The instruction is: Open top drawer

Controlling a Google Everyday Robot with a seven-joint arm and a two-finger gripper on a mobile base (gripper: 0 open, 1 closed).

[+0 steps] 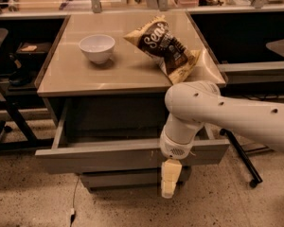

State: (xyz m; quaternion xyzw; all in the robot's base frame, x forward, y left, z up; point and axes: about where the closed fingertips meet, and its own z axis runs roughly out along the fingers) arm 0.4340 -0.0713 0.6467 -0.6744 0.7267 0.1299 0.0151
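Observation:
The top drawer (104,159) is a wide grey flat-fronted drawer under the tabletop. It stands pulled out toward me, and its dark shallow interior (109,122) shows. My white arm comes in from the right, and its wrist hangs over the drawer's front edge right of centre. My gripper (169,183) points down in front of the drawer face, its cream fingers hanging below the front's lower edge, in front of the narrower lower drawer (128,178).
On the tan tabletop (75,74) stand a white bowl (97,47) and a brown chip bag (165,46). A dark chair stands at the left, a table leg with castor (252,181) at the right. Speckled floor lies in front.

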